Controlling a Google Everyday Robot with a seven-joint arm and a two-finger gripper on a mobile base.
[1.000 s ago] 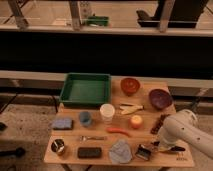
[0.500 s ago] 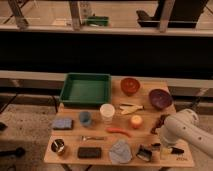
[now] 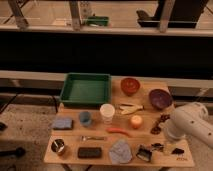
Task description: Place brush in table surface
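Observation:
The brush (image 3: 144,153), small, squat and black with a pale face, sits on the light tan table surface (image 3: 150,112) near its front edge, right of a grey cloth. My gripper (image 3: 158,147) is raised over the table, just right of the brush and clear of it. It does not touch the brush. My white arm (image 3: 192,122) reaches in from the right.
A green tray (image 3: 85,89) stands at the back left, a red bowl (image 3: 130,85) and a purple bowl (image 3: 160,98) at the back right. A white cup (image 3: 107,112), blue cup (image 3: 85,118), orange (image 3: 136,121), grey cloth (image 3: 121,151), black block (image 3: 89,152) and metal cup (image 3: 58,146) are spread over the table.
My arm has risen slightly. The brush stays at the same spot near the front edge.

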